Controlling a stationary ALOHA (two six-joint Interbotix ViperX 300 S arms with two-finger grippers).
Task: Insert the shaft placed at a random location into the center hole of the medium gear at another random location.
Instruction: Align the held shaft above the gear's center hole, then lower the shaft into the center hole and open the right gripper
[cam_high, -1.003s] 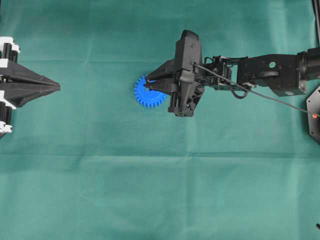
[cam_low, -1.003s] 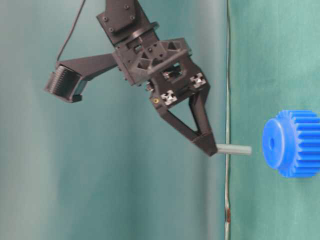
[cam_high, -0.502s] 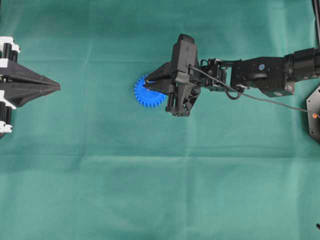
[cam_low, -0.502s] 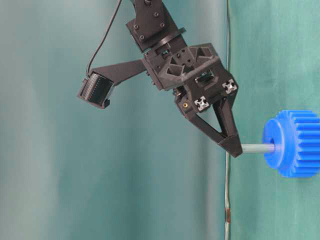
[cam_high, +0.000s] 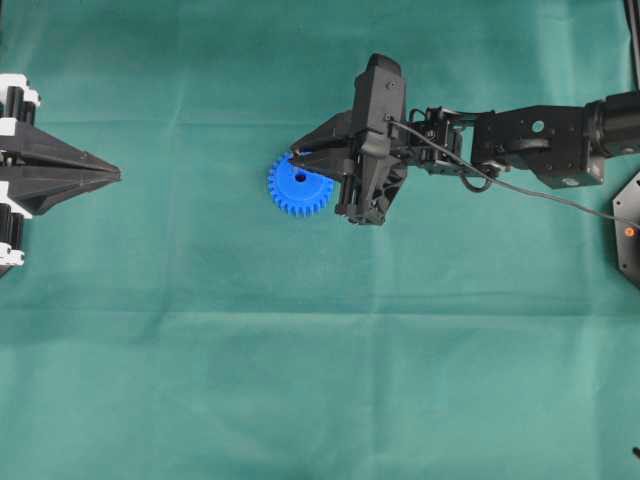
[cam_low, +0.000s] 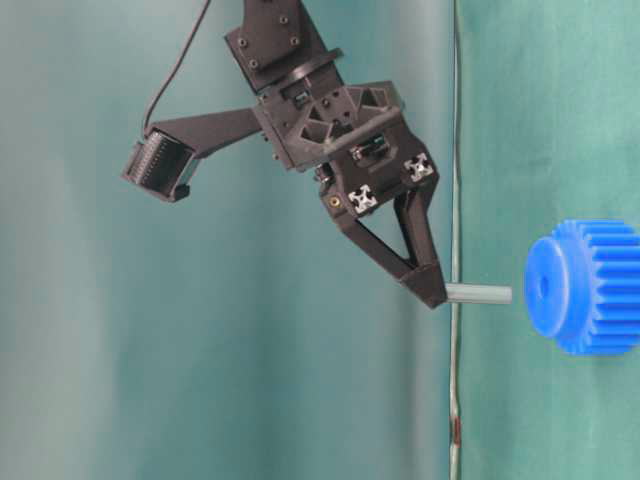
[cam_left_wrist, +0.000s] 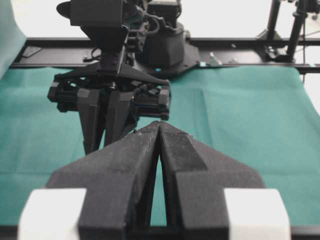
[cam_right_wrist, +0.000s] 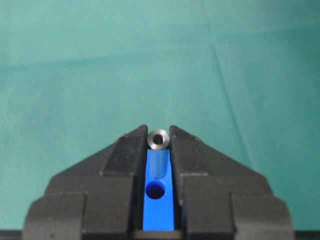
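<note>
Starting at the left edge of the overhead view, the left gripper (cam_high: 112, 174) rests over the green cloth (cam_high: 320, 380) with its two black fingers pressed together to a point; the left wrist view confirms the jaws are fully closed with nothing between them. It sits well apart from every task item.

Right of centre-left, the medium gear (cam_high: 300, 185) lies flat on the cloth, its bright blue teeth visible around most of the rim. The center hole (cam_high: 300, 178) shows as a small dark dot in the hub and is unoccupied. In the table-level view the gear (cam_low: 585, 287) appears at the right edge with its hub face toward the gripper, and the hole (cam_low: 544, 287) is visible as a faint dark spot.

Just right of the gear, the right gripper (cam_high: 297, 152) reaches in from the right side, its fingertips above the gear's upper rim. Its jaws are narrowed onto the shaft (cam_low: 478, 294), pinching one end. In the table-level view the free end of the shaft points at the gear's hub but stops short of it, with a clear gap between the two. In the right wrist view the shaft (cam_right_wrist: 159, 138) is seen end-on between the fingertips, with the blue gear (cam_right_wrist: 159, 200) and its hole (cam_right_wrist: 156, 190) showing through the slot just below it.
</note>
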